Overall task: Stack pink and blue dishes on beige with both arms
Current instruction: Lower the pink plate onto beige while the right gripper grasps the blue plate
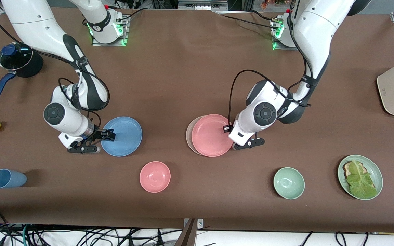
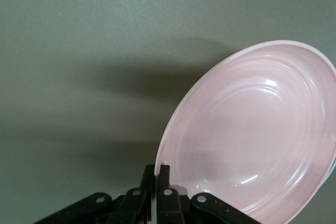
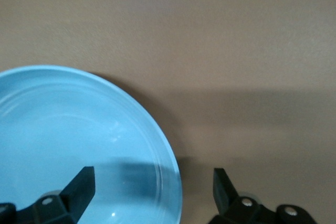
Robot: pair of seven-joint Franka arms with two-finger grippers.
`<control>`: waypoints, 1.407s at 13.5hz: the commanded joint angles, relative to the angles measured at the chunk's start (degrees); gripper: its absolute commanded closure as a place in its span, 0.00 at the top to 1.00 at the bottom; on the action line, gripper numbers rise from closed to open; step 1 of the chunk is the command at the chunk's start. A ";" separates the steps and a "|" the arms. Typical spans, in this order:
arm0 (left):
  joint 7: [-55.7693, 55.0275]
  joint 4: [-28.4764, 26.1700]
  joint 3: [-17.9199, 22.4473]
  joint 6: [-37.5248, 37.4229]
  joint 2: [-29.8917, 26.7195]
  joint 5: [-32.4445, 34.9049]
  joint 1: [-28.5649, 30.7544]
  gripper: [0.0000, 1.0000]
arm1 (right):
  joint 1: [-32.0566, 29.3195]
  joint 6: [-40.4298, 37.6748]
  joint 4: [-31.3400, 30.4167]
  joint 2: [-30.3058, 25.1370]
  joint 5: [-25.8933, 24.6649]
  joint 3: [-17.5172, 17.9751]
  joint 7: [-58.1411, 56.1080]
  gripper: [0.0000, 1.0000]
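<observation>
the pink plate [image 1: 211,135] sat over the beige plate [image 1: 189,135], shifted toward the left arm's end so only a beige crescent showed, and the left gripper [image 1: 233,136] pinched its rim. the blue plate [image 1: 122,136] lay toward the right arm's end, and the right gripper [image 1: 109,135] straddled its rim, wide open. next, i judged, those fingers had to close and lift. only the left wrist view showed fingers [image 2: 164,174] clamped on pink; only the front showed beige.
</observation>
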 commanded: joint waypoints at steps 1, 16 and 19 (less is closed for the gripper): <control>-0.84 3.54 0.62 -0.53 1.76 1.22 -0.79 0.10 | -0.49 1.42 -1.80 -1.14 0.79 0.25 -1.00 0.91; 8.38 3.81 0.61 -7.11 -1.65 1.49 6.93 1.00 | 2.48 -27.28 21.18 -4.22 0.62 1.75 -0.74 0.00; 15.57 3.72 0.61 -13.69 -3.06 1.49 11.93 1.00 | 6.71 -31.18 26.23 -3.43 0.79 1.83 5.12 0.00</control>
